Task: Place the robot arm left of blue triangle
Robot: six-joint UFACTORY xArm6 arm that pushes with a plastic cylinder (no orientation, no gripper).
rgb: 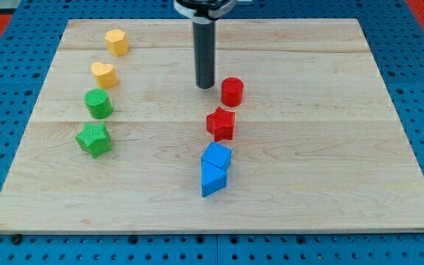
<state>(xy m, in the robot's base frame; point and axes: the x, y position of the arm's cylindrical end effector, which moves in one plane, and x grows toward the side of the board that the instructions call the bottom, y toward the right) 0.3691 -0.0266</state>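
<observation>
The blue triangle [212, 179] lies below the board's middle, touching a blue block [217, 156] just above it. My tip [205, 87] rests on the board well above both, toward the view's top. It stands just left of the red cylinder [232, 91] and above the red star [221, 124]. The tip is roughly in line with the blue triangle from top to bottom, not beside it.
On the view's left runs a column of blocks: a yellow block [117, 42], a yellow heart [104, 74], a green cylinder [99, 103] and a green star [93, 139]. The wooden board [330, 147] lies on a blue pegboard.
</observation>
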